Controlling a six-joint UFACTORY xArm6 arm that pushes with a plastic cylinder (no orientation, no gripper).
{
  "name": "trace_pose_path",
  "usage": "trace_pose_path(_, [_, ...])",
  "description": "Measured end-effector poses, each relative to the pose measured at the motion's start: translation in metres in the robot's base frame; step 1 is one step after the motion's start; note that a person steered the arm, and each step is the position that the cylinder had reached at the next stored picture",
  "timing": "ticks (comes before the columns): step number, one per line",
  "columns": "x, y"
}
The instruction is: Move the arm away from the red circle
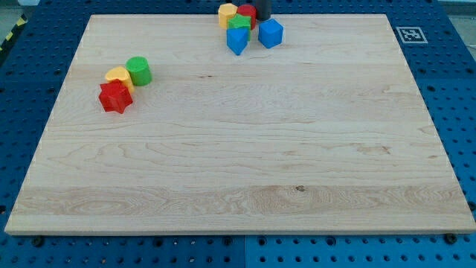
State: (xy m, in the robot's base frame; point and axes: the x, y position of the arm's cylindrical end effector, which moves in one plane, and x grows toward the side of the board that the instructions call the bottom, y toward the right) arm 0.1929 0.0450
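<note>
The red circle [248, 13] lies at the view's top edge of the board, in a tight group with a yellow block [227, 13], a green block [239, 22], a blue block [236, 40] and a blue cube [271, 33]. My dark rod comes down at the view's top, and my tip [262, 18] sits just to the right of the red circle, touching or nearly touching it, just above the blue cube. Only the rod's short lower end shows.
A second group lies at the view's left: a green cylinder [138, 71], a yellow block [117, 75] and a red star-like block [115, 97]. A black-and-white marker [410, 34] sits at the board's top right corner. The wooden board [245, 164] rests on a blue pegboard.
</note>
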Motion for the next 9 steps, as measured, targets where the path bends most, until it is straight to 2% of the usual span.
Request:
trace_pose_path(3, [-0.001, -0.001])
trace_pose_path(5, [0.000, 0.087])
trace_pose_path(9, [0.011, 0.094])
